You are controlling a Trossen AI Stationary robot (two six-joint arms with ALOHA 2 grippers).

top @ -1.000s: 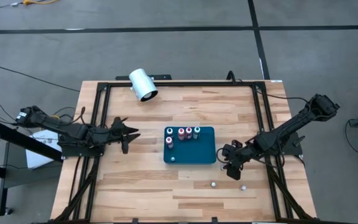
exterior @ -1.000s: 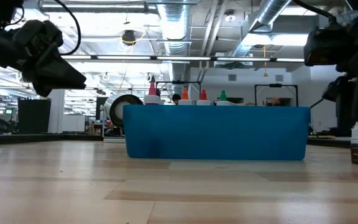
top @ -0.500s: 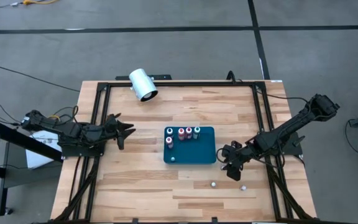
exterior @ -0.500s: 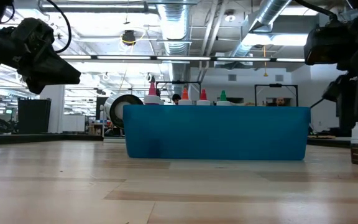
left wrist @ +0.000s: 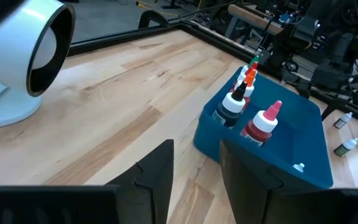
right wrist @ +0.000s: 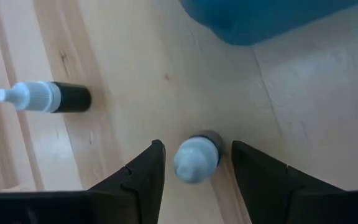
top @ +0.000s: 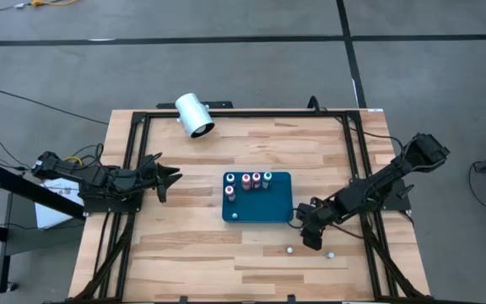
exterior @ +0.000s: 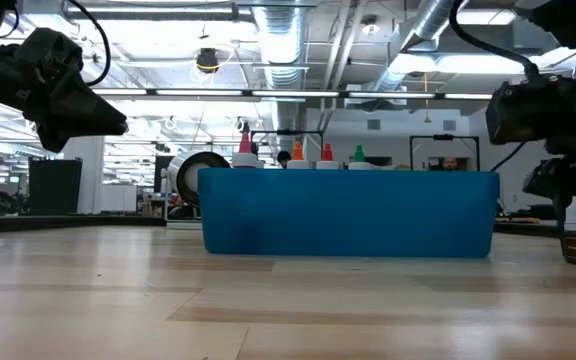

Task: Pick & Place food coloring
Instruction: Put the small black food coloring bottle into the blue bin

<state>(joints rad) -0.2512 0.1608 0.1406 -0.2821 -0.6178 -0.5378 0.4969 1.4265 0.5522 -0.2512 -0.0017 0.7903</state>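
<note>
Several tiny food coloring bottles [top: 246, 180] with red, orange, green and white caps stand upright in the teal tray [top: 272, 205], and a small one [left wrist: 299, 167] stands on its floor. Two more bottles [top: 289, 250] [top: 330, 253] are on the table near the tray's near right corner. My right gripper [right wrist: 196, 146] is open, pointing down, with one finger on each side of a white-capped bottle [right wrist: 194, 158]; gaps show on both sides. My left gripper [top: 169, 177] waits open, left of the tray.
A big white cylinder [top: 195, 115] lies at the table's far edge, left of centre. The other loose bottle [right wrist: 42, 98] sits a little way off from my right gripper. Black frame rails [top: 243, 114] run along the table's edges. Bare wood lies between my left gripper and the tray.
My left gripper has drawn back toward the table's left edge and risen a little. My right gripper has come down and shifted slightly toward the near edge, closer to the loose bottles. The bottles and the tray have stayed where they were.
</note>
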